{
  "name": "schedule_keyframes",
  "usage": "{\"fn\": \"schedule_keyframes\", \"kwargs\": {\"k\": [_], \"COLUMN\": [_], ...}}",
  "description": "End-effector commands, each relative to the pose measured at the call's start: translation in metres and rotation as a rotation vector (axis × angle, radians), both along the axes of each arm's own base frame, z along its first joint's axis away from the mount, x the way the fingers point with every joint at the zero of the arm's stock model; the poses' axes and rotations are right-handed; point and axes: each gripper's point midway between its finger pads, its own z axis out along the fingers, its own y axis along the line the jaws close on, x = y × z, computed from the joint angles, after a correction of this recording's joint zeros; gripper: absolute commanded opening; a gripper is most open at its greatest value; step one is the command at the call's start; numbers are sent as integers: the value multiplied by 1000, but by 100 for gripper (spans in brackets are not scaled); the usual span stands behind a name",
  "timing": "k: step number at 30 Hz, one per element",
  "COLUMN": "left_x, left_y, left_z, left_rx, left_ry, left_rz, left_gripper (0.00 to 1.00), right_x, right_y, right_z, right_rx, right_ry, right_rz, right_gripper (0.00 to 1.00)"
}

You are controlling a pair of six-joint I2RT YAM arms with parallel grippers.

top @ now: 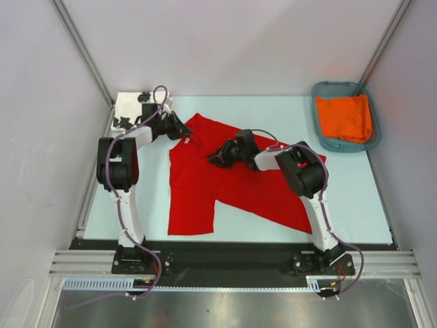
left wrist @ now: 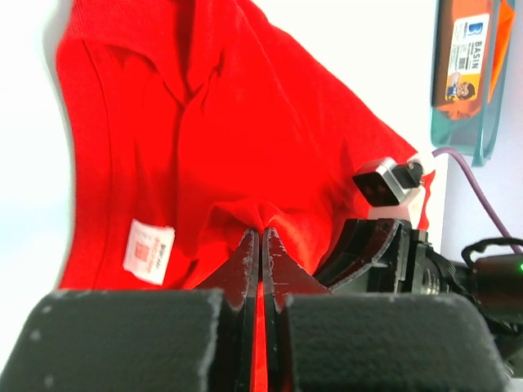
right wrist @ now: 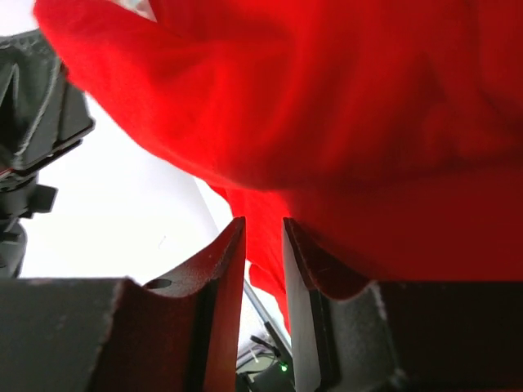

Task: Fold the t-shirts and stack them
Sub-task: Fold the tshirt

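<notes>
The red t-shirt (top: 225, 184) lies spread on the pale table, collar toward the far left. My left gripper (top: 186, 131) sits at the collar end and is shut on a small raised pinch of red cloth (left wrist: 261, 234). My right gripper (top: 213, 160) is low over the shirt's chest, its jaws a little apart (right wrist: 263, 222). Red cloth (right wrist: 327, 106) hangs over and beyond its tips, and red cloth shows through the gap. The white t-shirt with black shapes (top: 130, 109) lies at the far left corner, behind the left arm.
A teal basket (top: 318, 119) with an orange cloth (top: 345, 117) in it stands at the far right corner. The two grippers are close together over the shirt's upper part. Pale walls and frame posts enclose the table.
</notes>
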Motion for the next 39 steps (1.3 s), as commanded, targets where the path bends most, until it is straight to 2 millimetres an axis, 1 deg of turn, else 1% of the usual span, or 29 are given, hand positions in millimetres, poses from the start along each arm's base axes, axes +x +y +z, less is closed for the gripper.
{"fn": "schedule_keyframes", "kwargs": {"k": [1,2,4,7,9,11,15,17,19,21,22,23,26,28,30,32,34,35,36,37,38,39], "left_x": [22,27,32,43,46,48,40,37,34,33,33,33,33,32,30,29,26,26,24,24,23,23], "left_y": [-1,-1,-1,-2,-4,-5,-10,-9,-10,-10,-10,-10,-9,-9,-10,-10,-10,-10,-10,-10,-9,-8], "left_z": [30,34,38,49,45,46,35,34,31,31,30,30,31,32,33,34,34,36,35,35,37,41], "left_rx": [-51,-54,-67,-88,-105,-118,-129,-128,-128,-125,-125,-123,-121,-121,-125,-124,-124,-123,-125,-124,-120,-115], "left_ry": [-126,-161,-181,-224,-206,-207,-183,-182,-176,-179,-178,-179,-181,-182,-181,-186,-183,-187,-181,-177,-183,-191], "left_rz": [6,12,25,38,35,35,24,24,21,19,17,18,20,20,17,17,14,15,15,15,14,14], "left_gripper": [0,0,0,0,0,0,0,0,0,0,0,0,0,0,0,0,0,0,0,0,0,0], "right_x": [19,22,26,29,32,35,39,41,44,48,52,52,53,50,49,50,51,50,50,49,49,47], "right_y": [15,14,16,18,20,19,19,18,22,19,24,24,31,30,30,26,24,26,27,28,25,24], "right_z": [18,15,15,12,12,11,4,3,7,1,6,2,4,-6,-5,-9,-11,-10,-7,-6,-7,-5], "right_rx": [57,43,42,14,-5,-9,-20,-39,-42,-75,-74,-88,-121,-161,-163,-201,-216,-216,-212,-216,-239,-252], "right_ry": [-46,-41,-41,-41,-43,-38,-30,-27,-36,-19,-26,-10,3,46,55,65,61,59,54,47,35,27], "right_rz": [-53,-77,-109,-126,-148,-180,-218,-242,-250,-285,-298,-306,-326,-356,-374,-411,-416,-411,-402,-393,-375,-356], "right_gripper": [30,30,32,34,35,36,35,35,36,37,38,38,39,38,36,35,30,26,17,10,7,0]}}
